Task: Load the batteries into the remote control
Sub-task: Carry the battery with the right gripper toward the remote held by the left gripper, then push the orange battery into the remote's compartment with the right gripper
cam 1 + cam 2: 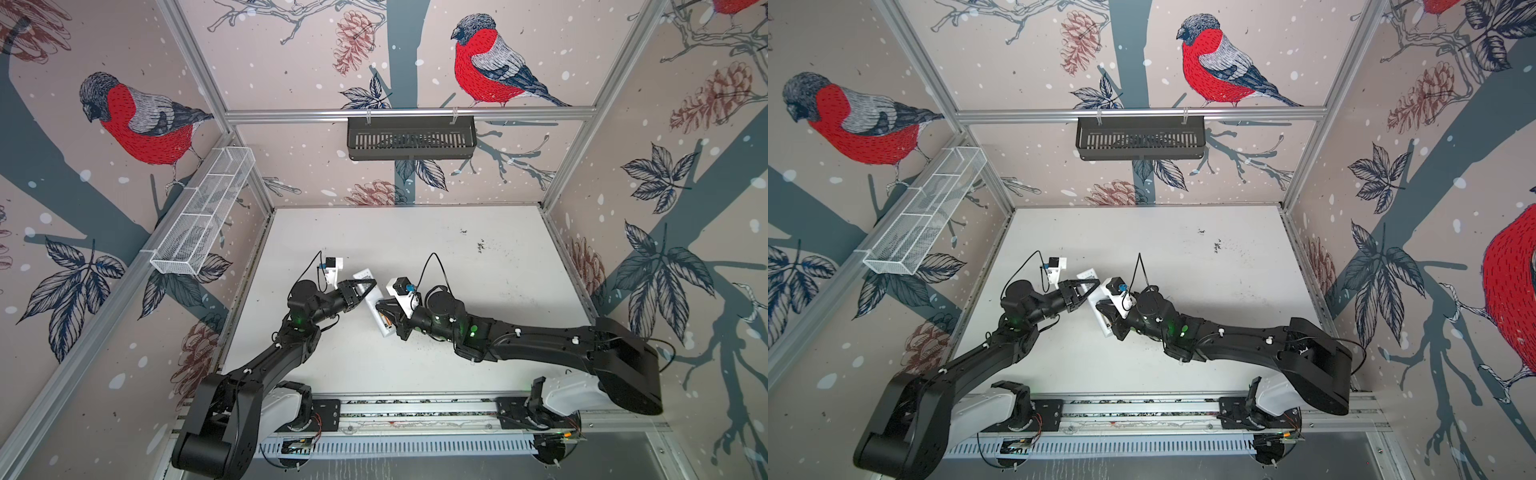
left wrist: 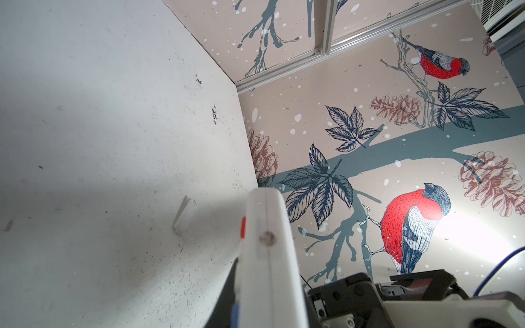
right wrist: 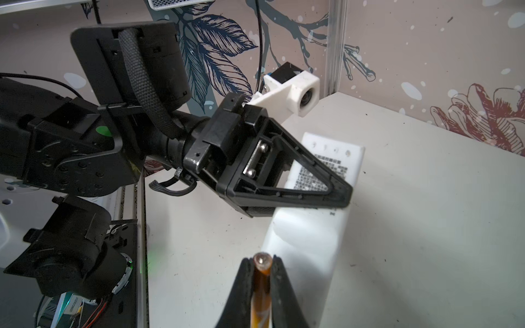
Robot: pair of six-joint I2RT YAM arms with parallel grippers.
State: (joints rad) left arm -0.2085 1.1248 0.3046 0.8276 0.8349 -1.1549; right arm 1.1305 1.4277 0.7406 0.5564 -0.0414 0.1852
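Slippage is the risk: with the left gripper point(image 1: 372, 286) clamped across the remote control point(image 3: 309, 247) from 9 o'clock and the right gripper point(image 3: 262, 263) pinching a battery point(image 3: 260, 284) at its 5 o'clock end, a skewed push could pop the battery free.

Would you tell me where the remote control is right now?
In both top views the remote control is near the table's middle, the left gripper shut on its far part and the right gripper, shut on a battery, at its near half.

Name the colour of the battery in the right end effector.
The battery is orange; see right wrist view.
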